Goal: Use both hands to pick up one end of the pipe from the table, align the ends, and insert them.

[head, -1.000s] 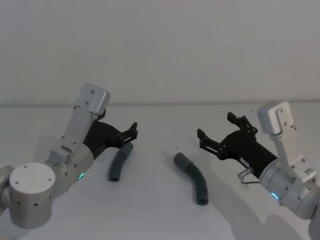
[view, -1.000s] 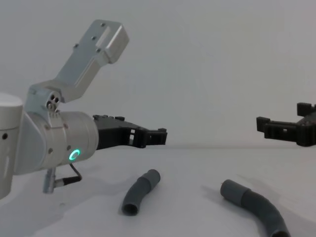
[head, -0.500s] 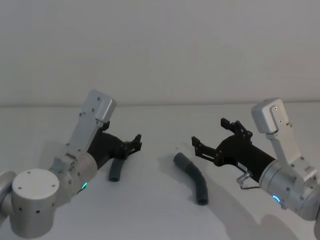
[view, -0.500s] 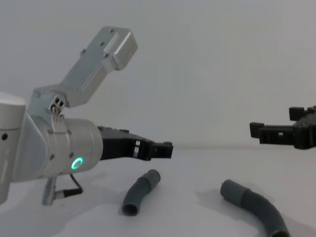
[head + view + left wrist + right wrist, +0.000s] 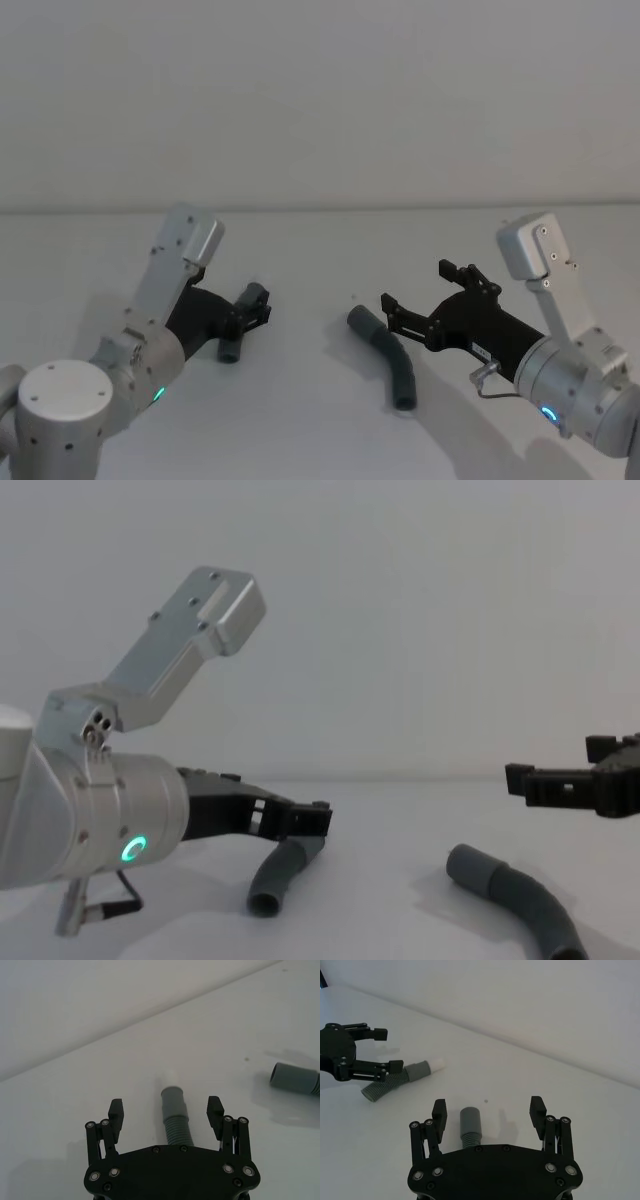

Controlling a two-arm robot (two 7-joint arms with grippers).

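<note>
Black left hand (image 5: 166, 1108) hovers spread over short pipe (image 5: 175, 1120).

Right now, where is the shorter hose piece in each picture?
Head view: shorter hose piece low left, under the left gripper.
Left wrist view: centre, between the open jaws.
Right wrist view: far off, by that gripper.
Chest view: low, left of centre.
Shared landmark: the left gripper straddling it.

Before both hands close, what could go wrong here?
1. The open left hand straddles the short dark grey ribbed hose piece, which is curved and loose on the white table; closing may roll it, turning its white tip away.
2. The cuff of the longer grey ribbed hose piece lies nearer one finger of the open right hand; it may be pushed aside.
</note>
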